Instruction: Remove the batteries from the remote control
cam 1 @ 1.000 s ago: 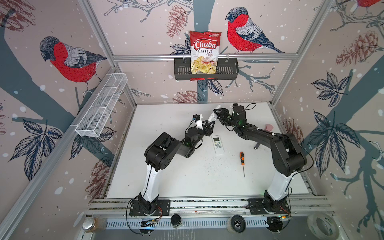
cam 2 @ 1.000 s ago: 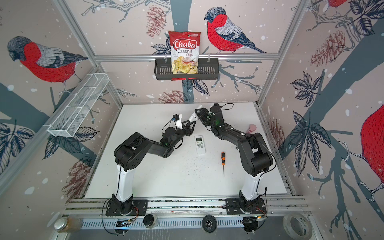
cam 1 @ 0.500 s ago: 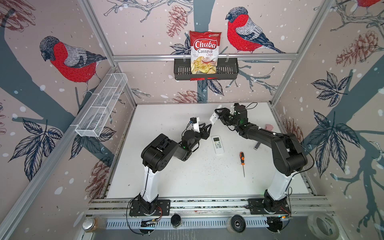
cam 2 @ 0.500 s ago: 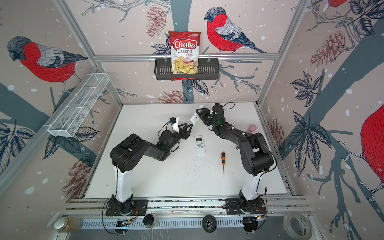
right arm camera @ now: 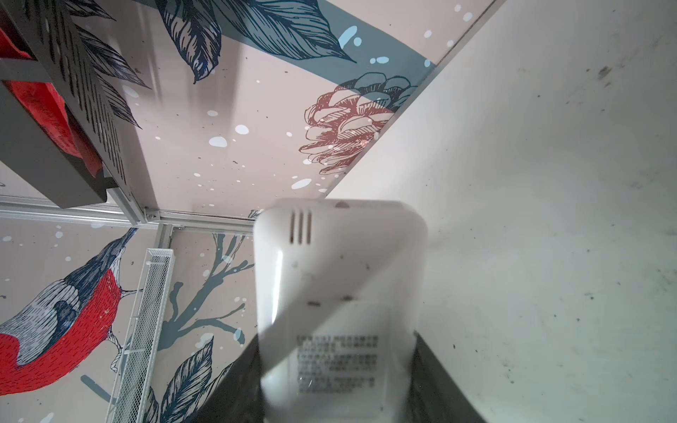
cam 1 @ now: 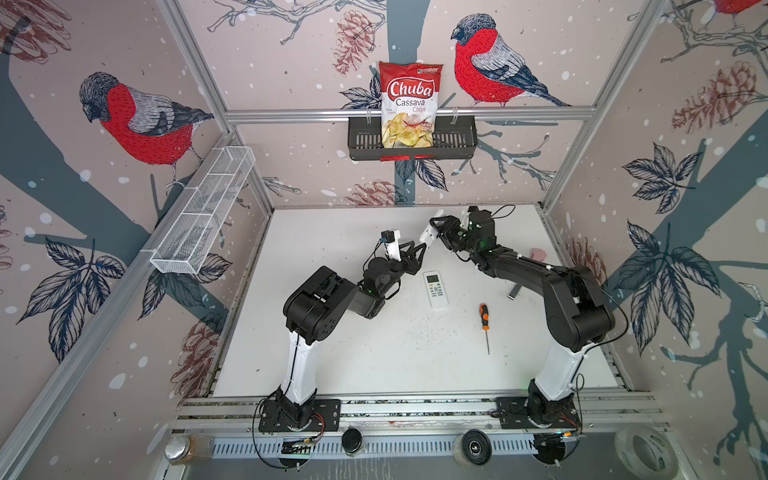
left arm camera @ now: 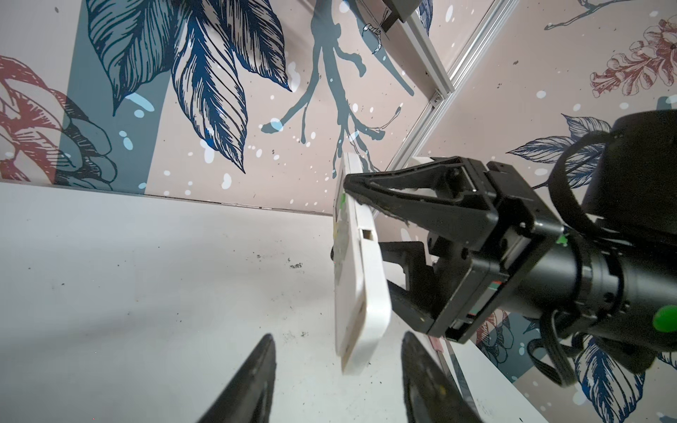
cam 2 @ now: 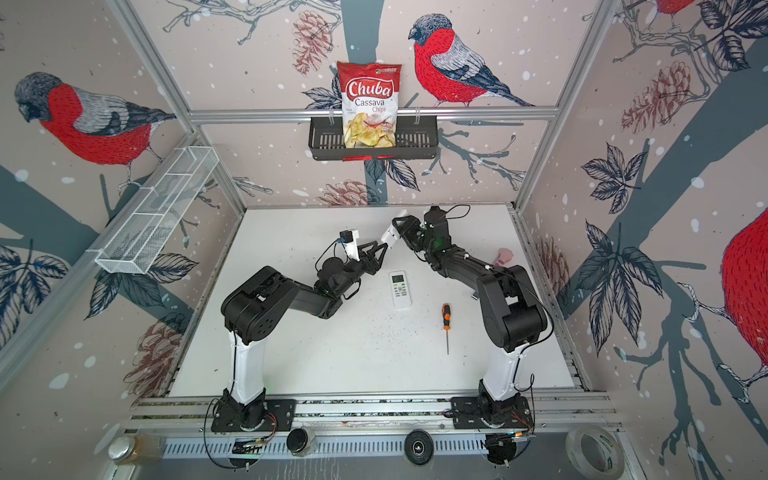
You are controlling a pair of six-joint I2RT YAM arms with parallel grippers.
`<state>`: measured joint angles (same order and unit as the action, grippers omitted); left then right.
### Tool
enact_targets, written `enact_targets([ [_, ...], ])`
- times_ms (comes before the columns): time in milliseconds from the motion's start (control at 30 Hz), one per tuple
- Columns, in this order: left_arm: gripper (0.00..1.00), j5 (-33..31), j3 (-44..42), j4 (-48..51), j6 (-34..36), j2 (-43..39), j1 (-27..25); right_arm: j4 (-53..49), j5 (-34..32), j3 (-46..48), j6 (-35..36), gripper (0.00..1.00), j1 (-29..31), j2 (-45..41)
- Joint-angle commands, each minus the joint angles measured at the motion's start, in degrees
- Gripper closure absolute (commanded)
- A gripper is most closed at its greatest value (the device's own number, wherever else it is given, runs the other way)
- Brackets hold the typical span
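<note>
Right hand (cam 1: 437,230) is clamped on a white remote (cam 1: 428,239), and it's up in the air, clear of the counter (cam 1: 332,332), over the back half near the middle of the back edge. The remote tilts, its high end toward the back edge and its low end dipping toward the left hand (cam 1: 417,251). That left hand is spread, its fingers (left arm camera: 256,381) apart with nothing gripped between them, tips just beside the remote's low end. I can't tell if they're touching it. From the right wrist, the remote's plain back faces the camera, with slots near its far end and a blurred label. A second remote (cam 1: 435,289) lies face up around the middle of the counter. An orange-handled screwdriver (cam 1: 483,316) lies toward the right edge, shaft pointing at the front edge.
</note>
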<state>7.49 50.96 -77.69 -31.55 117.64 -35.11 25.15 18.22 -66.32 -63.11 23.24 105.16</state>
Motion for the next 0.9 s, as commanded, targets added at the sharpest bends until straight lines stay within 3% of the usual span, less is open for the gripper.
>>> enact_targets([
  [0,0.53,0.4,0.7,-2.5,-0.3,0.4,0.0,1.4,0.5,-0.3,0.4,0.78,0.0,0.2],
  [867,0.8,0.7,2.9,-1.0,-0.6,1.6,-0.1,1.3,1.0,-1.2,0.7,0.79,-0.3,1.1],
])
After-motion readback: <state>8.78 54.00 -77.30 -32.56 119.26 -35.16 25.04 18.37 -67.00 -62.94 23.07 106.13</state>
